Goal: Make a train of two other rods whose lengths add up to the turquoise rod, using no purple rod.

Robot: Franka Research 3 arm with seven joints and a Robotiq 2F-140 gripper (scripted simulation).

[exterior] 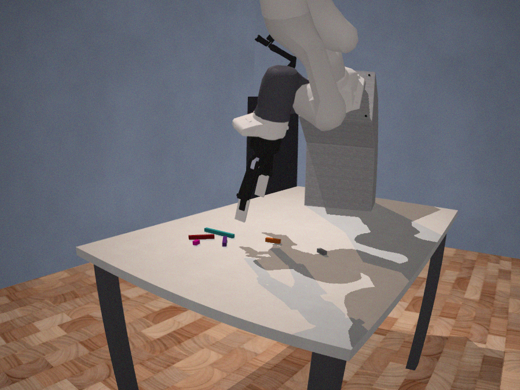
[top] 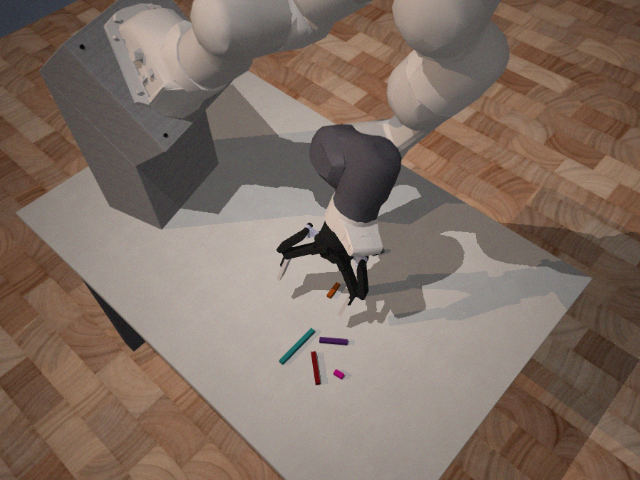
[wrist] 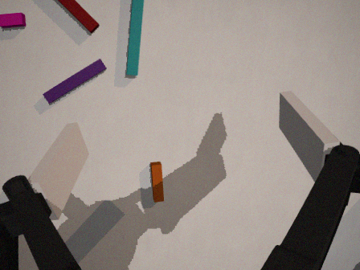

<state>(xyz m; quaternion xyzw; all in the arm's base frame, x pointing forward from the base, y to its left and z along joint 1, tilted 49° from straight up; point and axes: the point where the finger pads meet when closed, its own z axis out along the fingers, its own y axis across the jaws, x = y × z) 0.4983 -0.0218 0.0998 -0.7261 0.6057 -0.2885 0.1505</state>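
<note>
My gripper (top: 313, 290) (exterior: 251, 206) (wrist: 179, 124) is open and empty, above the table. The orange rod (top: 333, 290) (exterior: 273, 240) (wrist: 157, 182) lies below, between the two fingers in the wrist view. The grey rod (exterior: 321, 251) lies apart from it, mostly hidden by the hand in the top view. The turquoise rod (top: 297, 346) (exterior: 219, 232) (wrist: 135, 38) lies beside the red rod (top: 316, 367) (exterior: 201, 236) (wrist: 80, 15), with a gap. The magenta rod (top: 338, 374) (exterior: 196, 242) (wrist: 12, 20) lies near the red one. No rods are joined end to end.
The purple rod (top: 333, 340) (exterior: 224, 241) (wrist: 75, 81) lies between the orange and red rods, near one end of the turquoise rod. The arm's grey pedestal (top: 160, 186) (exterior: 340, 176) stands at the far end of the table (top: 207, 310) (exterior: 168, 268). Arm shadows cross the table around the orange rod.
</note>
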